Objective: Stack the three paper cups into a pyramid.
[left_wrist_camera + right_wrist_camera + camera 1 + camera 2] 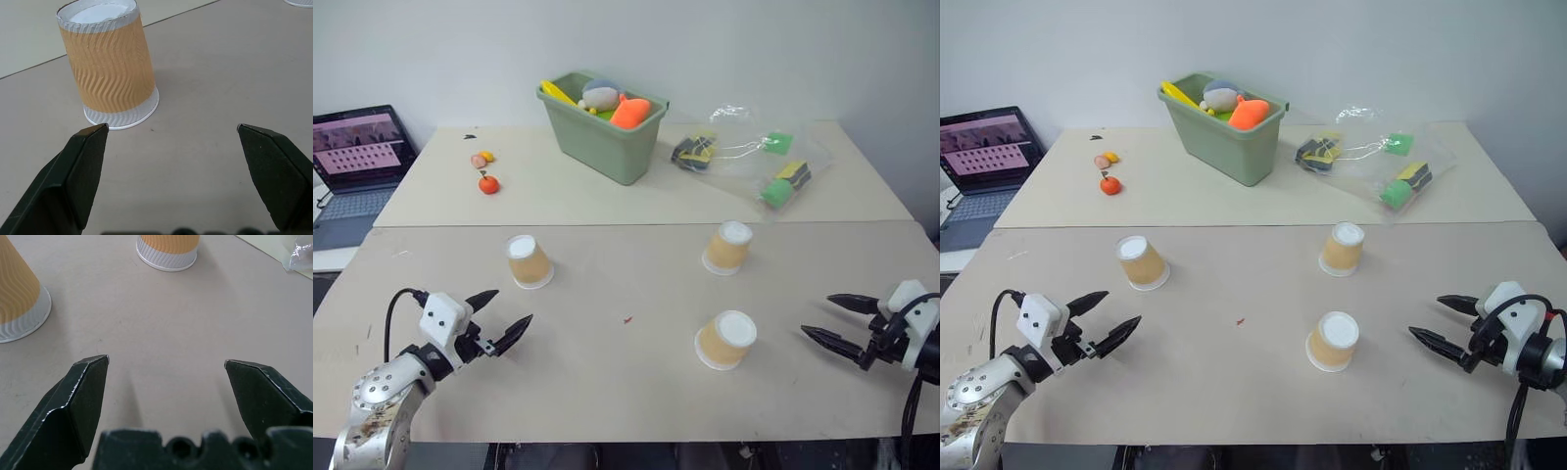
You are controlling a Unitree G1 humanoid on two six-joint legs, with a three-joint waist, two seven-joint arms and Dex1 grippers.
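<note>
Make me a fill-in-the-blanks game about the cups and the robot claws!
1. There are ___ paper cups on the table.
2. Every cup stands upside ___.
3. Both the left claw and the right claw are ___.
4. The bin behind the cups is ___ in colour.

Missing words: three; down; open; green

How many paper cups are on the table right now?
3, all upside down and apart: left cup ahead of the left gripper, far right cup, and near right cup left of the right gripper.
</note>
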